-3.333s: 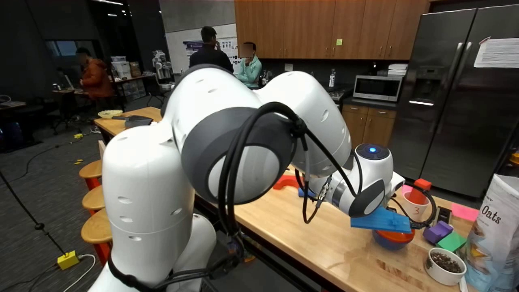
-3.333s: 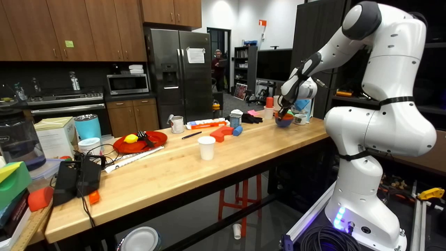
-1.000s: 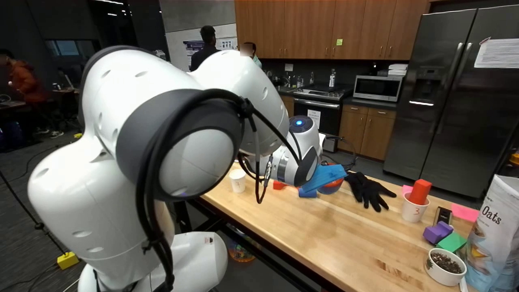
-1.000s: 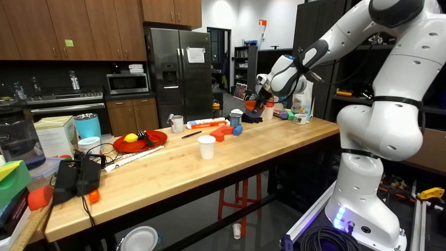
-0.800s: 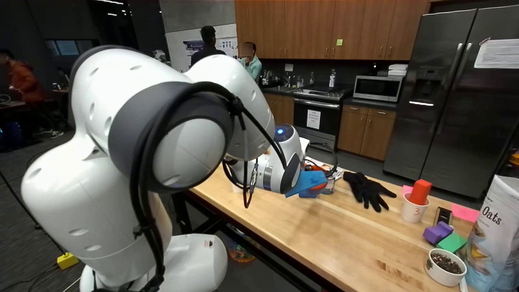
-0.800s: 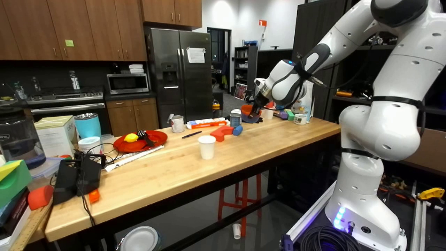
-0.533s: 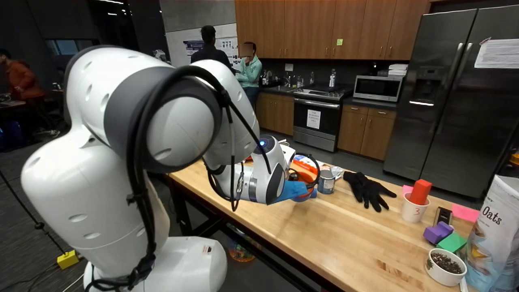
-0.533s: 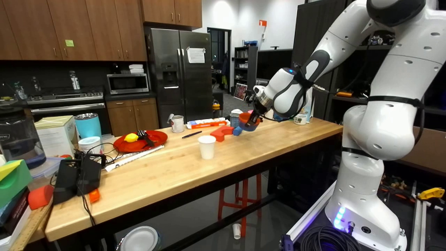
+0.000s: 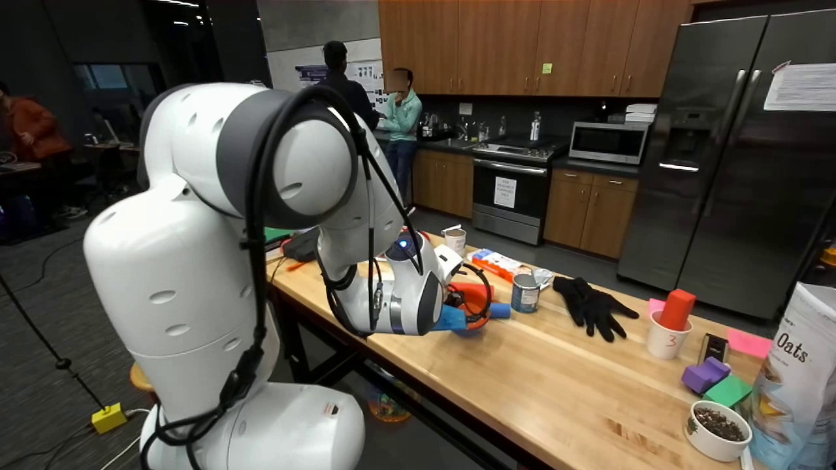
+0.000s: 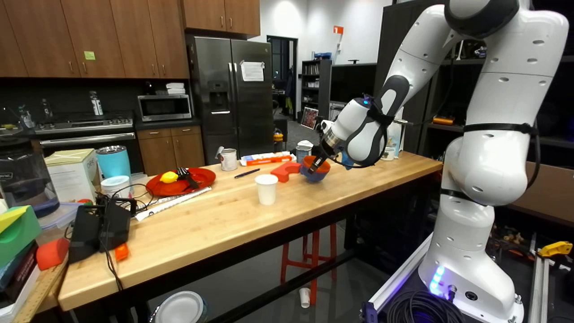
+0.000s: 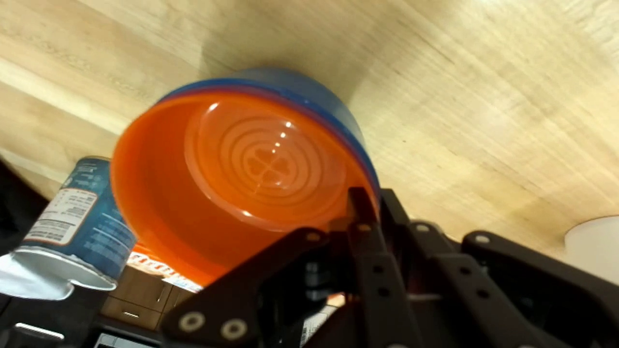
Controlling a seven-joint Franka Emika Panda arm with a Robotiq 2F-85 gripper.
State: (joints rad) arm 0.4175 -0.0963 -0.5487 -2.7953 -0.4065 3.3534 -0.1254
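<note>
Pinches the orange bowl (image 11: 232, 193) and encircling blue bowl (image 11: 319, 96) by one edge between nearly closed jaws, right of centre in both exterior views. Risks tilting or parting the pair through a one-sided hold, or bumping the red block (image 10: 285, 171) nearby if too low.

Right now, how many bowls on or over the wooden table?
3. An orange bowl nested in a blue bowl, the gripper pinching both rims, and a small white bowl next to the Oats bag. Others may be hidden, say between the nested two.
</note>
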